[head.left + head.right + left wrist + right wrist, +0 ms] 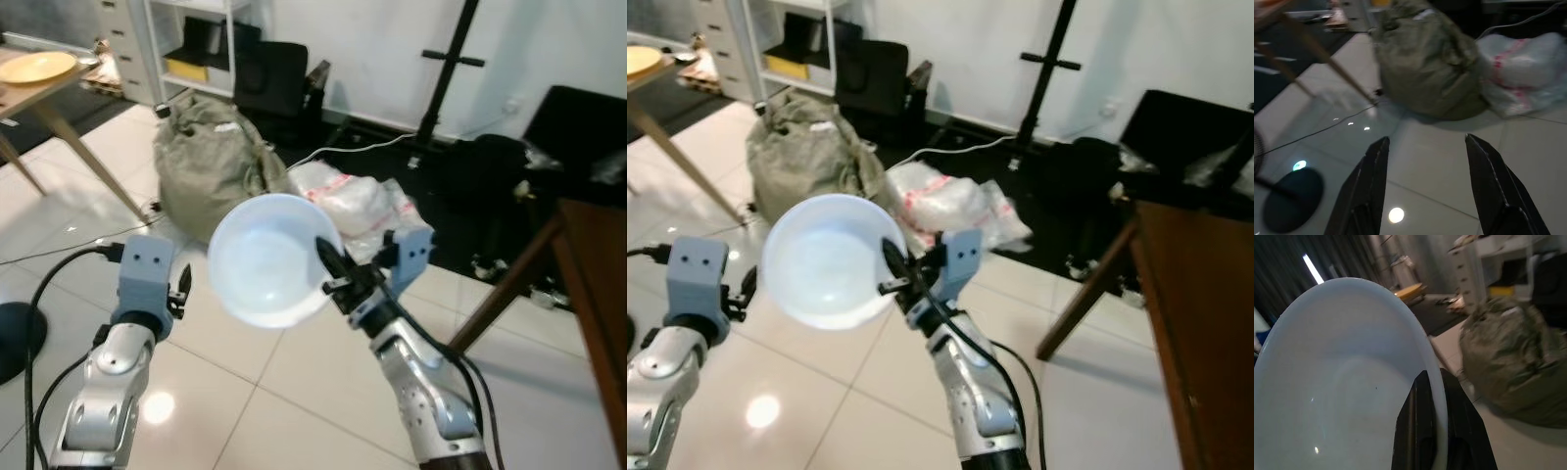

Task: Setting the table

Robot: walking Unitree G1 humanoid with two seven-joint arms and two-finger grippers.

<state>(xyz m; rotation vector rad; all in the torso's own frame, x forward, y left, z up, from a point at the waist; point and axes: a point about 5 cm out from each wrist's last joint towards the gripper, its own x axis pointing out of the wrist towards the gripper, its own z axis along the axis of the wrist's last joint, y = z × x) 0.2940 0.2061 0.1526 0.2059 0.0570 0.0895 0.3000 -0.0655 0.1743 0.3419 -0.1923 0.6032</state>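
Right gripper (pixel 331 266) pinches the white bowl (pixel 266 258) by its rim, fingers closed on the edge, bowl tipped. Left gripper (pixel 1425 186) hangs empty, fingers spread. Carrying it level toward the wooden table (pixel 600 294) would likely keep that thin rim hold secure.

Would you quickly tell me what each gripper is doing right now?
Left gripper: open, holding nothing, above the tiled floor.
Right gripper: shut on the rim of the white bowl, held up in the air.

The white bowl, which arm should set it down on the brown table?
Right, probably. The right tool already clamps the white bowl by its rim, and the brown table stands on the robot's right. The left tool is open and holds nothing.
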